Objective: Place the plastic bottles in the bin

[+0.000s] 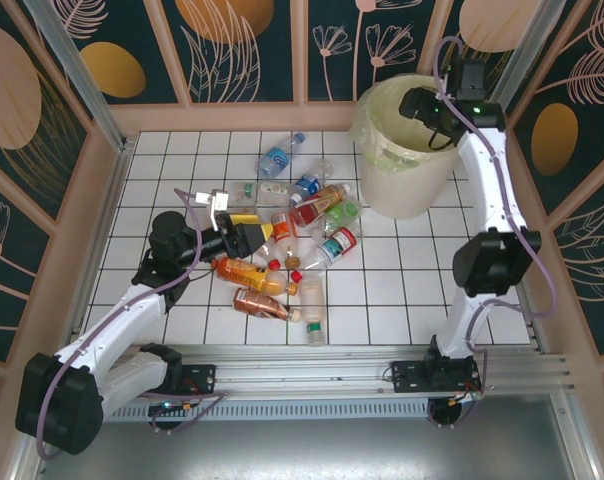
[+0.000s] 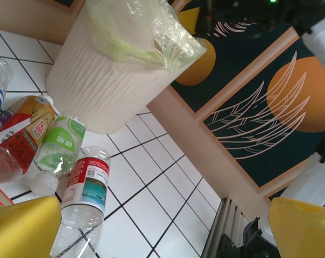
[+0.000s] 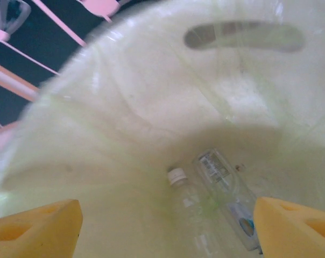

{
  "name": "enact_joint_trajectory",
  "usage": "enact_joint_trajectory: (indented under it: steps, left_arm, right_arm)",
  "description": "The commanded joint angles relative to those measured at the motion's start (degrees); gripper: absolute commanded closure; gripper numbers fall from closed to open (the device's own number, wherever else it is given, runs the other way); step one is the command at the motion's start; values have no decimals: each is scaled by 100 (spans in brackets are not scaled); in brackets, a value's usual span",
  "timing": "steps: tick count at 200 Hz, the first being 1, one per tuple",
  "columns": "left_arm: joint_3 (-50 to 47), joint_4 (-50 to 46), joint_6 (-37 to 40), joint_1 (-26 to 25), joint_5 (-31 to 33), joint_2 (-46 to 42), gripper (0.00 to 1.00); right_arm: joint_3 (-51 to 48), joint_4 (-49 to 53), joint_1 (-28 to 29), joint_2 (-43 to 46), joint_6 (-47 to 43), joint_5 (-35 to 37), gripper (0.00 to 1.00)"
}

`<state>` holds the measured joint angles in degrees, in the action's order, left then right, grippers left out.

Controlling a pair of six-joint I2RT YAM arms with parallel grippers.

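Note:
Several plastic bottles lie in a loose pile on the white tiled table, left of the bin. My left gripper stands open at the pile's left edge, nothing between its yellow pads. In the left wrist view a red-labelled clear bottle and a green-labelled one lie ahead of the left gripper, with the bin beyond. My right gripper hangs open over the bin's mouth. Below the right gripper, two clear bottles lie on the lined bottom.
A blue-labelled bottle lies apart toward the back. Another bottle rests near the front rail. Wooden-framed walls close in the table on three sides. Bare tiles stretch in front of the bin.

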<state>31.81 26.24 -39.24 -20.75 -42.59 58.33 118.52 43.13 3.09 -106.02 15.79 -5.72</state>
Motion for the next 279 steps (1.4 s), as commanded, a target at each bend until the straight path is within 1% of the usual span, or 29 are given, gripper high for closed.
enact_joint_trajectory:
  steps: [1,29,68,114,136,159,181,185,203,221,240,279]
  left_arm:
    - [88,-80,171,-52,27,-93,1]
    - [110,-165,231,-64,31,-120,1]
    - [271,-412,505,-60,-42,-93,1]
    - [299,-367,621,-61,-467,-93,1]
    - [282,-186,511,-61,-752,-93,1]
    - [299,-226,430,-61,-735,-152,1]
    - [397,-391,306,-89,-719,-216,1]
    - [444,-461,295,-102,-681,-229,1]
    - [670,-998,369,-214,-496,-260,1]
    - [899,-1526,477,-327,-351,-283,1]
    - [1022,-1832,603,-394,-299,-396,1]
    - [999,-2043,872,-394,-201,-637,1]
  right_arm:
    - [-530,-426,122,653,117,-117,16]
    - [-1231,-625,423,1498,125,110,18]
    - [-2512,-778,1309,2817,328,733,18]
    - [-4277,-904,2123,4312,1262,882,17]
    - [-5073,-820,2443,4783,1821,929,16]
    - [-5953,-1016,2714,5123,2342,836,14]
    - [-6721,-1483,2793,5139,2743,680,13]
    - [-6838,-1593,2910,5129,2806,684,12]
    - [-7285,-2108,3080,5013,3090,680,10]
    - [-7629,-2552,3123,4786,3358,695,8]
    - [-7810,-2886,3188,4458,3532,776,6]
    - [-7914,-3362,3313,3741,3855,953,4]
